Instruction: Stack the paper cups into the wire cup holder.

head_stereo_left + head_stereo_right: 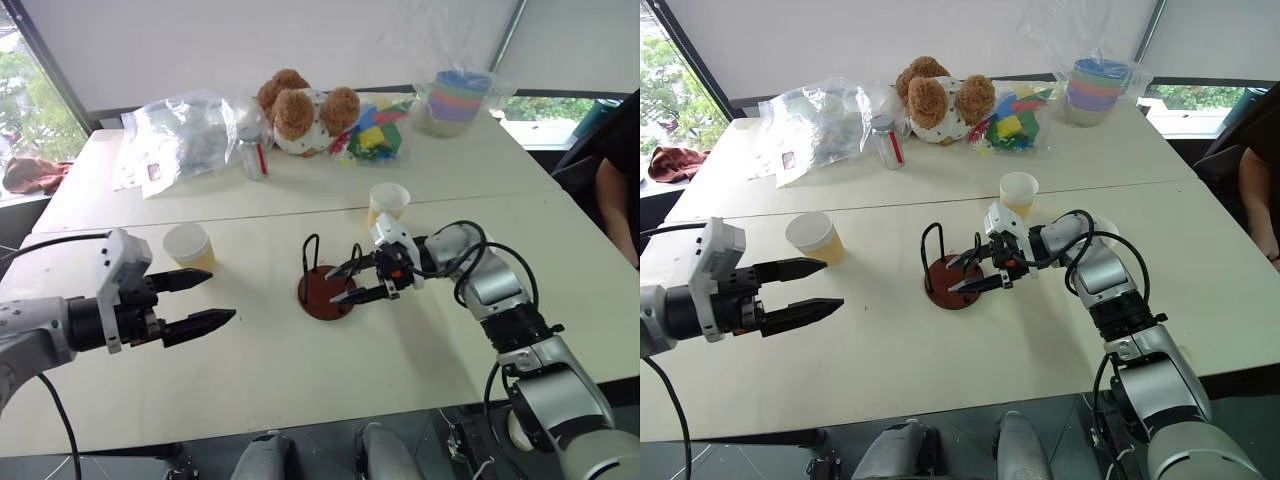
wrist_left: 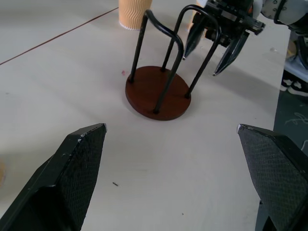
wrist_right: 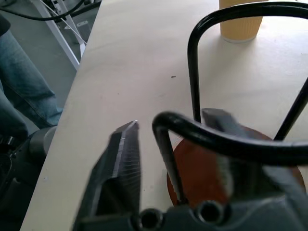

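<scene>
Holder [image 1: 327, 291] — beside right hand [image 1: 347, 283] (empty)

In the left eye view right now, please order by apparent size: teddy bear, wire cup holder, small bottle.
1. Teddy bear, clearly largest.
2. Wire cup holder.
3. Small bottle.
The holder is nearer the camera, so its lead over the bottle is unsure.

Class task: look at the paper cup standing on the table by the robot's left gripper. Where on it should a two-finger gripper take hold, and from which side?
Probably the upper wall, just under the rim, of the cup. It stands upright, mouth up, tapering downward, so fingers there are less likely to slip. Come level from the near side, where the open left gripper already is; no other object lies between them.
</scene>
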{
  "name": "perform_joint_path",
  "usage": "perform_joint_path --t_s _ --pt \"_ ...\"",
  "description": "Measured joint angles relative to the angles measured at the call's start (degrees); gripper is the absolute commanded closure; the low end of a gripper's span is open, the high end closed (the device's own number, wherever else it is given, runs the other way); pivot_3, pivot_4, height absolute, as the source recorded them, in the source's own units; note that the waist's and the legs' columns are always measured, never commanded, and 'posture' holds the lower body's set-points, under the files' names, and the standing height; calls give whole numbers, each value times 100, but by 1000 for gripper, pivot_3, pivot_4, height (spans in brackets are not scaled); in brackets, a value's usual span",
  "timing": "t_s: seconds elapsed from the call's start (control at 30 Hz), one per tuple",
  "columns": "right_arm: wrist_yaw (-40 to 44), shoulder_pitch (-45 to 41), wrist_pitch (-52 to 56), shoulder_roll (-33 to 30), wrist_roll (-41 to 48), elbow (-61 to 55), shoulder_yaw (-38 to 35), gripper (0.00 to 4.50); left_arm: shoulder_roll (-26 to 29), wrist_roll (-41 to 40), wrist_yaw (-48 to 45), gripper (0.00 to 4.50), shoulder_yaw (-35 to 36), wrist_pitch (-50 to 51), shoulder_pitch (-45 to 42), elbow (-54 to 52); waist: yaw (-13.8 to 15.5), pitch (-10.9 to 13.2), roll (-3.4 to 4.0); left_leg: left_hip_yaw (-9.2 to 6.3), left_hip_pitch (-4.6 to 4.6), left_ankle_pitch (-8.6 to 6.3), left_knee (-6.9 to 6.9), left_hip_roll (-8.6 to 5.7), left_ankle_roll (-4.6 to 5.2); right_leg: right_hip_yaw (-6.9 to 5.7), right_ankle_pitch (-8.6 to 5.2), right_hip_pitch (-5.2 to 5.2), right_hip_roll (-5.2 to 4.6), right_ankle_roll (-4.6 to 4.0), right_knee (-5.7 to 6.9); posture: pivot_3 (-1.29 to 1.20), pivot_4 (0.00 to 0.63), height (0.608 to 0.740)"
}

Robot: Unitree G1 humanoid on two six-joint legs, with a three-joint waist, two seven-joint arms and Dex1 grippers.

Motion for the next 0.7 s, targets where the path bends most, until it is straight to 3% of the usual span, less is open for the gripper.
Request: perform_joint_path --t_s 0.03,0.07,0.27,0.43,0.53,0.7 --pt "-18 66 21 -65 -3 -61 -9 191 10 25 -14 0 -15 -2 -25 25 10 0 0 0 0 0 0 0 0 0 0 0 -1 0 0 0 150 740" --pt "-52 137 64 -117 -4 -127 -21 81 23 54 -26 0 -26 -5 -45 66 15 0 0 0 0 0 0 0 0 0 0 0 -1 0 0 0 150 740" --pt "-424 798 841 -581 118 -1113 -202 81 117 174 -197 0 -248 -20 -244 271 109 0 0 0 -1 -1 0 0 1 0 0 0 -1 -1 -1 0 150 740" --pt "-914 1537 1777 -1320 258 -2087 -625 81 261 311 -460 0 -320 -51 -292 338 123 0 1 1 -5 -2 3 -2 3 2 -11 1 -7 -20 -9 0 150 740" --pt "-1166 1547 2322 -1681 399 -2503 -968 81 487 554 -675 0 -505 -185 -345 332 100 1 0 1 -4 -2 4 -1 3 3 -13 0 -4 -23 -8 0 150 740" --pt "-1143 883 2945 -2572 542 -2694 -1191 81 621 770 -798 0 -1026 -361 -1374 336 131 3 3 1 -3 -2 7 -1 5 2 -13 4 -1 -23 -9 0 150 740"
